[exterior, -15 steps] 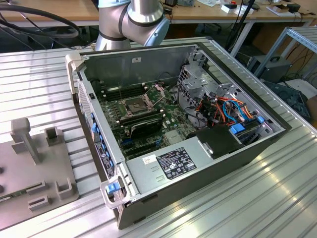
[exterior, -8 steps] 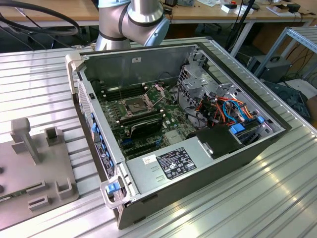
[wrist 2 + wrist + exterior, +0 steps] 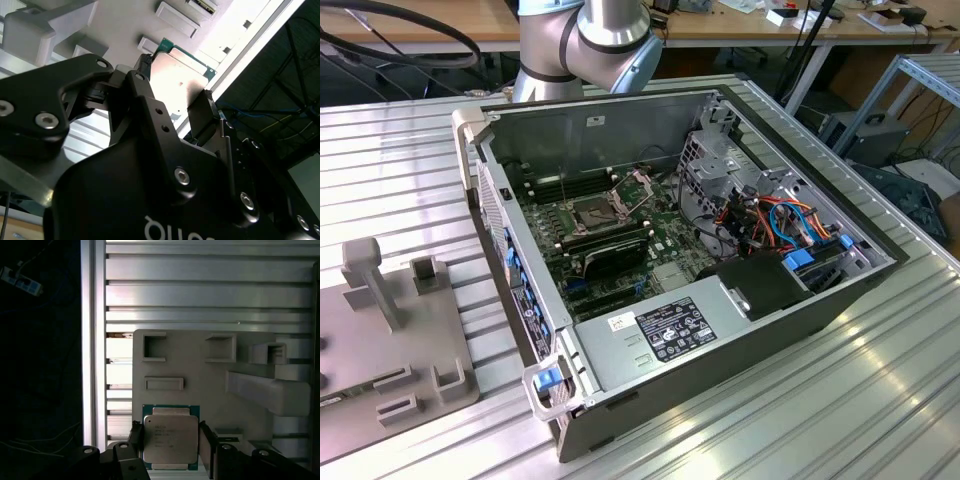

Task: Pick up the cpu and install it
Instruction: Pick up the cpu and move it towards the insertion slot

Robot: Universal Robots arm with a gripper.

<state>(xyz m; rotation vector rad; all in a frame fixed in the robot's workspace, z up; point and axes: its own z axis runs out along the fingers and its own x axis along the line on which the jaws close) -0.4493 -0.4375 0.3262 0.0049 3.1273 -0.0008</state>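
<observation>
The cpu is a flat square chip with a dull silver top and a green rim. In both wrist views it sits between my two black fingers, over a grey fixture plate. My gripper is shut on the cpu, one finger against each opposite edge. In the second wrist view the cpu shows its metal face between the fingertips of the gripper. I cannot tell whether the chip rests on the plate or hangs just above it. In the exterior view, the motherboard socket lies open inside the computer case.
The grey fixture plate at the exterior view's left carries raised blocks and small pockets. The case stands on a ribbed aluminium table. Inside it are memory sticks, coloured cables and a power supply. The arm's base stands behind the case.
</observation>
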